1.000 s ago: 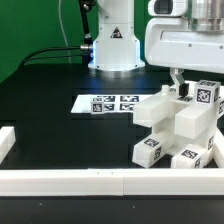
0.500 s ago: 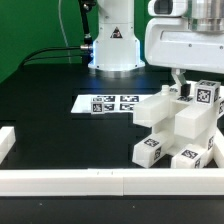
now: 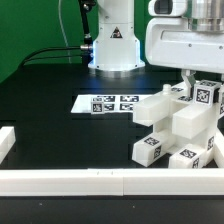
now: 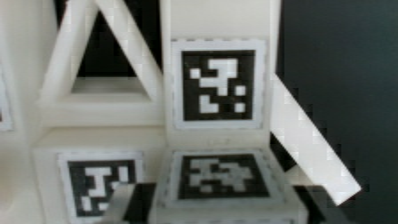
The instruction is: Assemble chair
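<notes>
On black table (image 3: pixel 50 120): marker board (image 3: pixel 108 103), chair (image 3: pixel 180 125) w/ fingers (image 3: pixel 186 80) on it; grip state unclear.

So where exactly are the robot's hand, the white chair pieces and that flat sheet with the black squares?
hand (image 3: pixel 187 84), exterior view, between its fingertips, above the pieces.
chair (image 3: pixel 183 124), exterior view, top face of a big white block.
marker board (image 3: pixel 84 102), exterior view, bare white strip at its left end.
</notes>
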Motion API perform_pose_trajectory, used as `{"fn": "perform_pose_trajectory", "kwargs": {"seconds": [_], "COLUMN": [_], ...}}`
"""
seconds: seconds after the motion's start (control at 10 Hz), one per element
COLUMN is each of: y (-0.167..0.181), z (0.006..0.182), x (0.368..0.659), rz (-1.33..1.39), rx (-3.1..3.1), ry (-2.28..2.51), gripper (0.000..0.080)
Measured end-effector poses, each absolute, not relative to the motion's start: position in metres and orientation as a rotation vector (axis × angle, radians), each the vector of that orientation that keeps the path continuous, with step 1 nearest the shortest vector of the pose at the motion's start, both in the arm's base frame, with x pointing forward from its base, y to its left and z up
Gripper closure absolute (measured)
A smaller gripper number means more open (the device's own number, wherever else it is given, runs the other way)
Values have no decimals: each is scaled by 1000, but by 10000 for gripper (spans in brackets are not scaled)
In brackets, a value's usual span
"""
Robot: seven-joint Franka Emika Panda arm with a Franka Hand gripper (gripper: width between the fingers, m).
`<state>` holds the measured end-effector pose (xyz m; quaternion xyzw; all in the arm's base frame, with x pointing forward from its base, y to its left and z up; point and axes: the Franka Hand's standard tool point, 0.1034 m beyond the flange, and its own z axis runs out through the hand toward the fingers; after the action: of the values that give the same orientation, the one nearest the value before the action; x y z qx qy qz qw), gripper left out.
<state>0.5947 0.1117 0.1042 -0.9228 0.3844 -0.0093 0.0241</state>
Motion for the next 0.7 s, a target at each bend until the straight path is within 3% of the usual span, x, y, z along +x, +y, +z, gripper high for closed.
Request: {"fn": "perform_pose_trajectory", "kwargs": {"seconds": [0.5,0.6,0.7], "y": [109,109,109], "z": [105,105,105], "x": [597,597,597], "rz": [-37,-37,-37], "rx": [-2753,-2753,-2753], "ry": [1357,1357,1357], "gripper": [535,443,443]}}
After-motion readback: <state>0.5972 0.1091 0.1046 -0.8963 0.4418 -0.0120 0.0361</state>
